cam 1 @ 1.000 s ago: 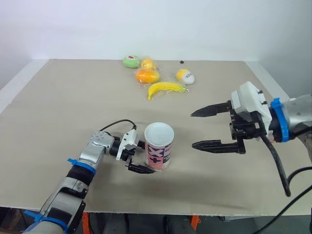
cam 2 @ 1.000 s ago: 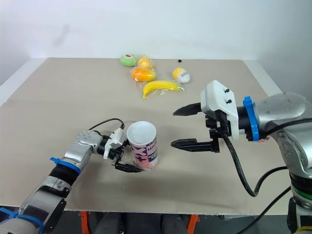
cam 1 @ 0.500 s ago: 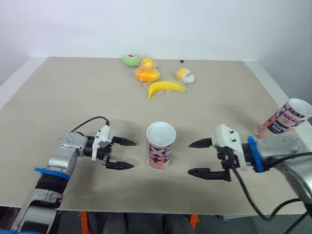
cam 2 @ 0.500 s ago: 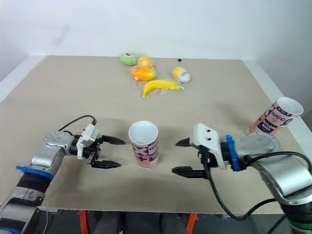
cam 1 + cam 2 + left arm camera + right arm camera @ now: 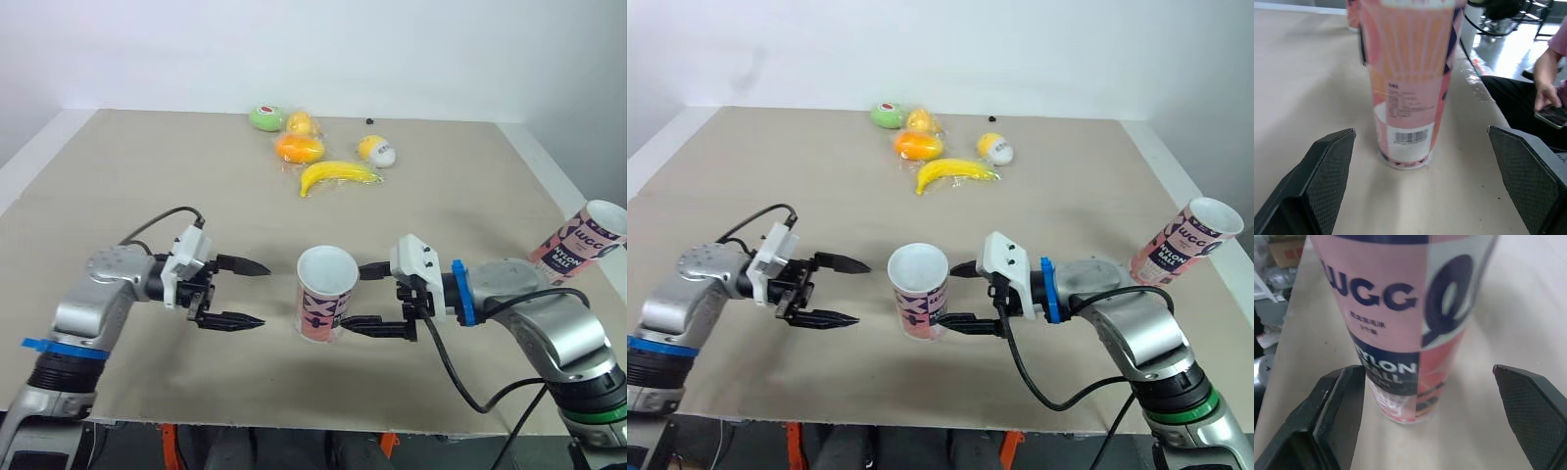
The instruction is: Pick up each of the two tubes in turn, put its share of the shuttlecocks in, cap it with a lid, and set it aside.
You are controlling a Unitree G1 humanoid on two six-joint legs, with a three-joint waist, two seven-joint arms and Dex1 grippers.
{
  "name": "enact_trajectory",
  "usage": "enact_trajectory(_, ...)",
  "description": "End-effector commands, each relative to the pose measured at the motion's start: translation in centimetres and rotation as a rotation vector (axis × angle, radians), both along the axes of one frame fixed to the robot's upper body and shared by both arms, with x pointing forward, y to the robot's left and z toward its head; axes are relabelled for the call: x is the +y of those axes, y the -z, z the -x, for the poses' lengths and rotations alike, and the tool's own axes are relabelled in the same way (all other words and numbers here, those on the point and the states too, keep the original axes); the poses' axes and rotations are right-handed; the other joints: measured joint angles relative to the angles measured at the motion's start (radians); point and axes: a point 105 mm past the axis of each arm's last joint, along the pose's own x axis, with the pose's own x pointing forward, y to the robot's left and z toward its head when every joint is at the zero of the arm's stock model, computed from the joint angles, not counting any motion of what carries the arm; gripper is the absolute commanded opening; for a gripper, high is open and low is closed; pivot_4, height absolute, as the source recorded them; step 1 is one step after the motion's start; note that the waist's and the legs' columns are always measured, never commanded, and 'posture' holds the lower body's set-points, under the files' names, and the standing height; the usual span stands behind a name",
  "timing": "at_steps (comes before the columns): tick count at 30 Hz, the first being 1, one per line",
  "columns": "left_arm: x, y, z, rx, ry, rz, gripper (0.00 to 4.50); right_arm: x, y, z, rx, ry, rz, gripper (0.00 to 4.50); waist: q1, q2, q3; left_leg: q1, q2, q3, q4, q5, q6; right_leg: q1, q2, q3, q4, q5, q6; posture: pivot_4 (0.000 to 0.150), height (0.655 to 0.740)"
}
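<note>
The tall pink cardboard tube with an open white top (image 5: 324, 302) stands upright near the front of the flat tan table (image 5: 137, 186). It is between the left gripper (image 5: 263, 294) and the right gripper (image 5: 352, 299), and both have their fingers spread wide and hold nothing. The right gripper's tips are just beside the tube, and I cannot tell if they touch it.

Up close the tube's top is cut off, but you can read big dark letters "UGG" (image 5: 1382, 298) and see a small barcode (image 5: 1410, 136). The tiny print is too small to read.

A second pink tube (image 5: 580, 243) stands near the table's right edge, partly cut off, and its letters read "NYLON BALL".
</note>
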Motion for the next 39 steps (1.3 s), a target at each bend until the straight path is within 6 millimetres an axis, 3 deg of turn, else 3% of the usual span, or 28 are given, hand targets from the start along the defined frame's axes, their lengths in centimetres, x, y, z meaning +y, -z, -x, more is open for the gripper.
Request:
enact_trajectory(1, 0.6, -1.4, 0.4, -0.036, -0.003, -0.013, 4.5, 0.7, -1.1, 0.0, -0.045, -0.035, -0.03, 4.46, 0.001, 0.0, 0.0, 0.0, 0.0, 0.0, 0.0, 0.0, 0.0, 0.0, 0.0, 0.0, 0.0, 0.0, 0.0, 0.15, 0.6946)
enact_trajectory(18, 0.9, -1.4, 0.3, -0.031, -0.022, -0.023, 4.5, 3.0, -0.1, -0.2, -0.018, -0.137, -0.063, 4.46, 0.004, -0.001, 0.001, 0.0, 0.0, 0.0, 0.001, 0.0, 0.0, 0.0, 0.0, 0.0, 0.0, 0.0, 0.0, 0.15, 0.6946)
enact_trajectory(29, 0.9, -1.7, 0.0, -0.049, -0.03, 0.014, 4.5, 4.2, -0.8, 0.3, 0.018, -0.187, -0.16, 4.46, 0.004, -0.001, 0.001, 0.0, 0.0, 0.0, 0.001, 0.0, 0.0, 0.0, 0.0, 0.0, 0.0, 0.001, 0.0, 0.15, 0.6946)
enact_trajectory(34, 0.4, -2.4, -0.2, -0.049, -0.027, 0.063, 4.5, 4.0, -0.9, 0.3, 0.02, -0.181, -0.169, 2.99, 0.004, -0.001, 0.001, 0.0, 0.0, 0.0, 0.002, 0.0, 0.0, 0.0, 0.0, 0.0, 0.0, 0.001, -0.001, 0.15, 0.6946)
enact_trajectory(39, -0.1, -2.7, -0.4, -0.053, -0.019, 0.084, 4.5, 3.6, -1.4, 0.0, 0.003, -0.154, -0.178, 2.94, 0.004, -0.001, 0.001, 0.0, 0.0, 0.0, 0.002, 0.0, 0.0, 0.0, 0.0, 0.0, 0.0, 0.002, -0.001, 0.15, 0.6946)
